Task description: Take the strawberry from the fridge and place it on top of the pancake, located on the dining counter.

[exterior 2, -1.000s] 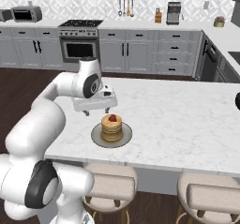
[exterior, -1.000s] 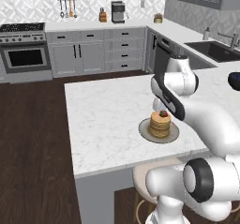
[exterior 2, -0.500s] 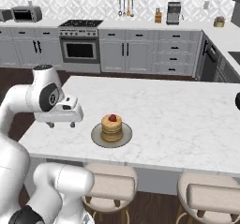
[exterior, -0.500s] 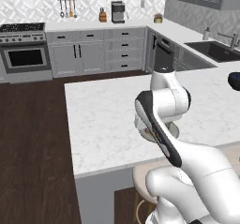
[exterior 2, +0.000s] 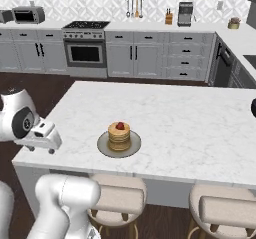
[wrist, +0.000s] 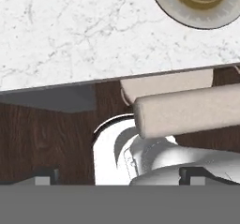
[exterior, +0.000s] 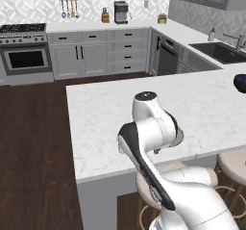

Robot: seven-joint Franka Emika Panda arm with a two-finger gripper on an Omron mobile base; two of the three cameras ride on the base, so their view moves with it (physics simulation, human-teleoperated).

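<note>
We're looking over the marble counter, and the strawberry sits right on top of the pancake stack, on its grey plate. Out at nine o'clock from the plate, the pincer hangs at the counter's edge, well apart from it, empty. At six o'clock, two beige stools are tucked under.

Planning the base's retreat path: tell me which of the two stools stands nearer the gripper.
The left stool, under the plate of pancakes; the gripper hangs at the counter's left end, the other stool sits far right.
</note>
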